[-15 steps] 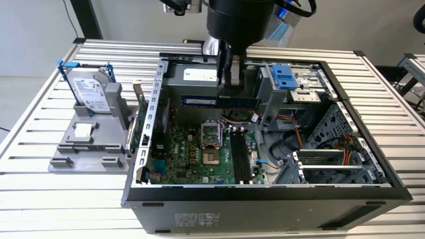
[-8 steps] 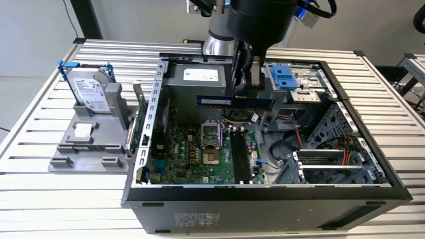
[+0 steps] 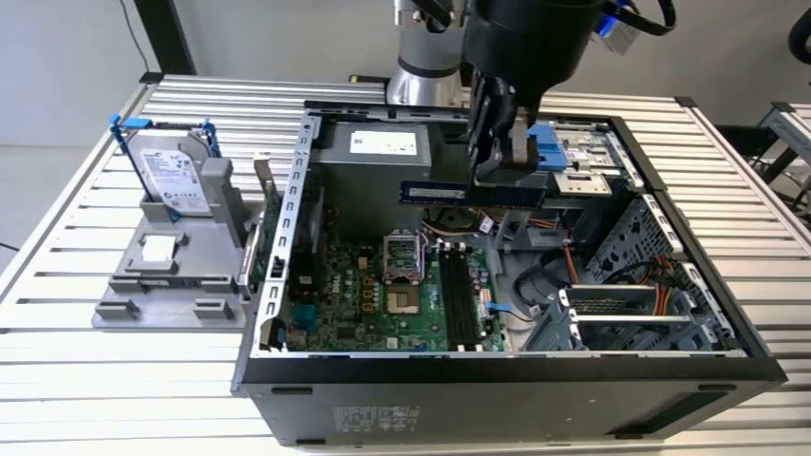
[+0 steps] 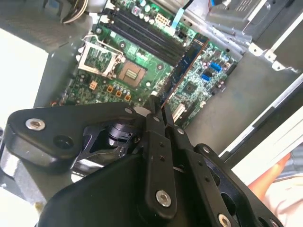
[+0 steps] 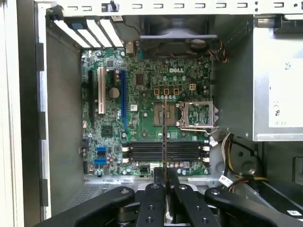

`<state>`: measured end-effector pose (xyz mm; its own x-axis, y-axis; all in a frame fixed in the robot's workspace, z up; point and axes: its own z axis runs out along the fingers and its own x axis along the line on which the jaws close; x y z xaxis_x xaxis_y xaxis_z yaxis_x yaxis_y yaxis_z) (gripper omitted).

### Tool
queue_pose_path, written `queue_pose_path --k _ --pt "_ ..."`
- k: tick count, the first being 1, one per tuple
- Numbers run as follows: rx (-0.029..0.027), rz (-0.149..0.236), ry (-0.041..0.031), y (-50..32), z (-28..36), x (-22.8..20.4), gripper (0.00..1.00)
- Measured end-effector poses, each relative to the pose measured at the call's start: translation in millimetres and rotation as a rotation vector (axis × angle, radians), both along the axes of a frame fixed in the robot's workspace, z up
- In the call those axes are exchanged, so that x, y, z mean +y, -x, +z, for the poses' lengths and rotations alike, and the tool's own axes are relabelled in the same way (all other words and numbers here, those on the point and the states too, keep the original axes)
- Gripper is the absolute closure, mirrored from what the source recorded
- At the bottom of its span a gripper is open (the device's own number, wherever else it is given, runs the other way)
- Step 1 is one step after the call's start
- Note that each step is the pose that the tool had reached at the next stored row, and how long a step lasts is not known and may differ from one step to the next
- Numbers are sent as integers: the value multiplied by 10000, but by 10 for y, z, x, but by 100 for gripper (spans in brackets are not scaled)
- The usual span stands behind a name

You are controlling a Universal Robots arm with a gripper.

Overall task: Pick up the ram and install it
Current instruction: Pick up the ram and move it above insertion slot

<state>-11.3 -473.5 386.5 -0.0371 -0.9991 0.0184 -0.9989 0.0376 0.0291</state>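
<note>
In the exterior view, the black gripper [image 3: 506, 179] hangs over an open computer case [image 3: 507, 399] and is clamped narrow on the ram [image 3: 443, 193]. The ram is a long, thin, flat stick of bluish board, held level in the air above the case interior, well clear of the green motherboard [image 3: 367, 304] and its long black memory slots [image 3: 459, 299]. The case is dark sheet metal with perforated drive bays, and it sits on a table [image 3: 127, 380] of ribbed aluminium slats. At the exterior view's left, a silver hard drive [image 3: 171, 176] with blue rails stands upright in a matte grey holder [image 3: 165, 285]. In the second wrist view, the gripper's [image 4: 157, 108] angular black fingers [image 4: 154, 137], studded with bright screws, are pinched together on the middle of the ram [image 4: 187, 61]. From here the ram shows as a dark narrow strip with a coppery edge, reaching out over the motherboard [image 4: 109, 71] with its square metal processor socket [image 4: 135, 73]. In the first wrist view, the ram [image 5: 164, 132] is edge-on, a thin brown line rising from between the closed fingers of the gripper [image 5: 164, 172]. It crosses at right angles over the memory slots [image 5: 142, 151], and a round fan [image 5: 173, 40] is at the far wall of the case.
</note>
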Motion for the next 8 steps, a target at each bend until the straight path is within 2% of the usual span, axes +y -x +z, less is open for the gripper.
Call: queue_pose_path --k 8 --pt "0 -164 -1 -163 0 25 100"
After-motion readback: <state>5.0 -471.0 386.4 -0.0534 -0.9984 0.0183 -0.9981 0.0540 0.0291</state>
